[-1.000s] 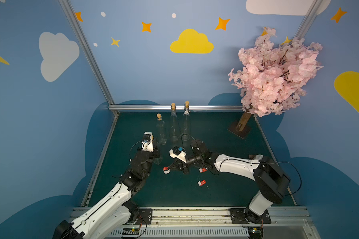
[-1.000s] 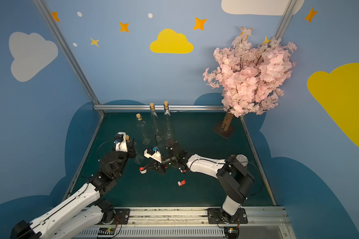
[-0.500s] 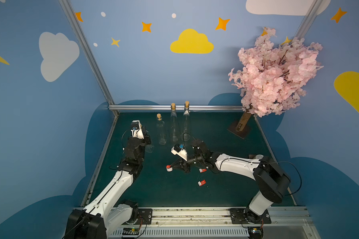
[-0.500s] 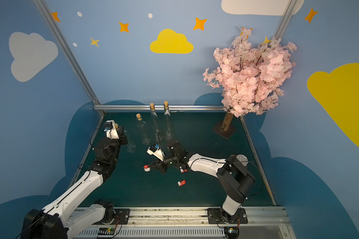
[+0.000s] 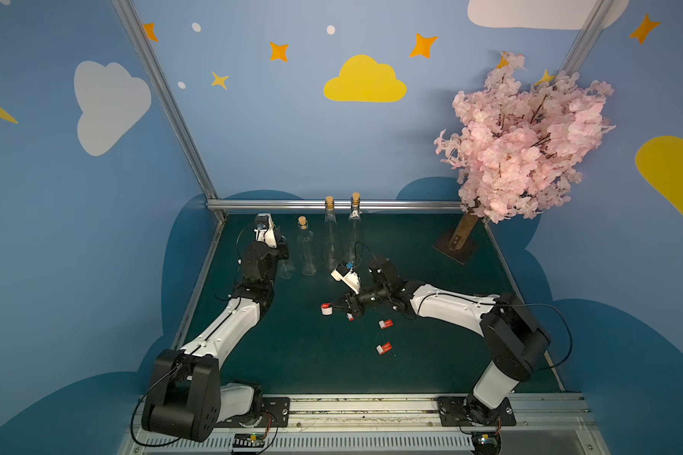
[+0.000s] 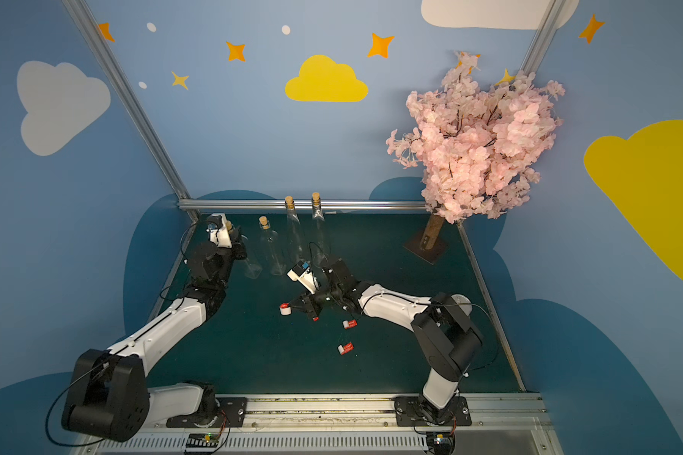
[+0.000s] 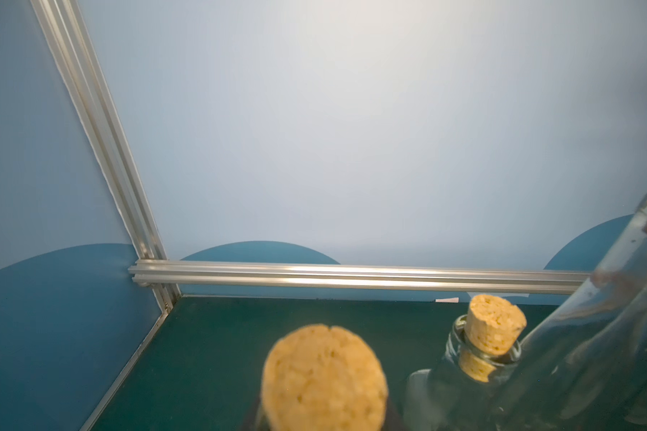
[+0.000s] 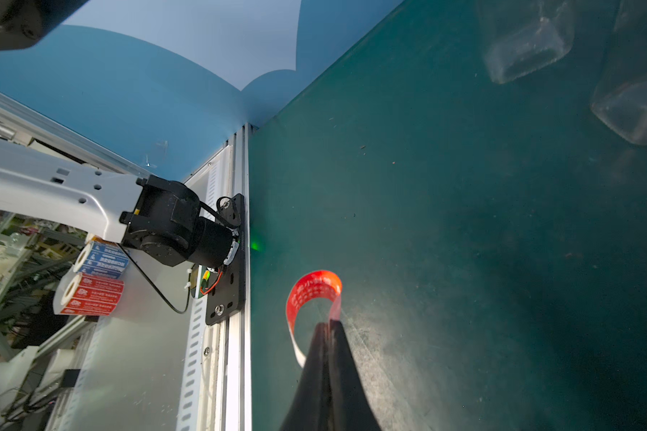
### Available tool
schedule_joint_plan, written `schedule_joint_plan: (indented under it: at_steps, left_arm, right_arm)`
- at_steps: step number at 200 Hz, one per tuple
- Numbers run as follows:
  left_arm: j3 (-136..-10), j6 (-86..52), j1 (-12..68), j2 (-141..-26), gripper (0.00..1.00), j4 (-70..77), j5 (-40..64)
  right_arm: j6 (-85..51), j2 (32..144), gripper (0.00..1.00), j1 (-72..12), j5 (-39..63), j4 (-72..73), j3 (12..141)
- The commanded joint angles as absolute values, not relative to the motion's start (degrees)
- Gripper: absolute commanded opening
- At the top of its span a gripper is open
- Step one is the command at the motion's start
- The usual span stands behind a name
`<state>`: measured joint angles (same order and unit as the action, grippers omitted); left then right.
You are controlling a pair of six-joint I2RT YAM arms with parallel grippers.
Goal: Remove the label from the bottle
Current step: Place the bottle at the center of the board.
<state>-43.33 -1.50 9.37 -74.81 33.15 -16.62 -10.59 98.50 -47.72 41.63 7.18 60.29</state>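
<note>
**Label detached, bottle parked.** The right tool [image 8: 329, 325], jaws together on one end of the curled red-and-white paper label [image 8: 313, 291], carries it low over the dark green desk [image 8: 464, 224], probably to drop it. The left tool [image 5: 280, 256] appears clamped on the clear glass corked bottle [image 5: 287, 271], which stands upright at the back-left beside three other corked bottles [image 5: 306, 252]. Only the right wrist view shows the pinch. The left wrist view shows the blurred cork [image 7: 324, 377] and other bottles beside it.
</note>
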Motion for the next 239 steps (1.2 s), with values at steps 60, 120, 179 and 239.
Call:
schedule_joint_plan:
  at_steps: [60,120,179,239]
  left_arm:
    - [-45.92,-0.66,9.06,-79.23,0.03,39.98,-17.31]
    - [-45.54,-1.14,9.03,-80.29,0.04,39.97,-17.17]
    - [-44.44,-1.71,9.04,-80.18,0.10,39.81,-16.88]
    - [-43.94,-2.07,9.20,-80.73,0.13,39.67,-16.86]
  right_arm:
    - [-14.91,100.71,0.00,-46.42,44.39,4.35,63.13]
    - [-16.39,101.86,0.00,-46.01,45.68,3.60,64.15]
    - [-17.20,102.74,0.00,-45.77,47.29,1.93,65.19]
    - [-17.24,102.39,0.00,-45.73,47.38,1.84,64.91]
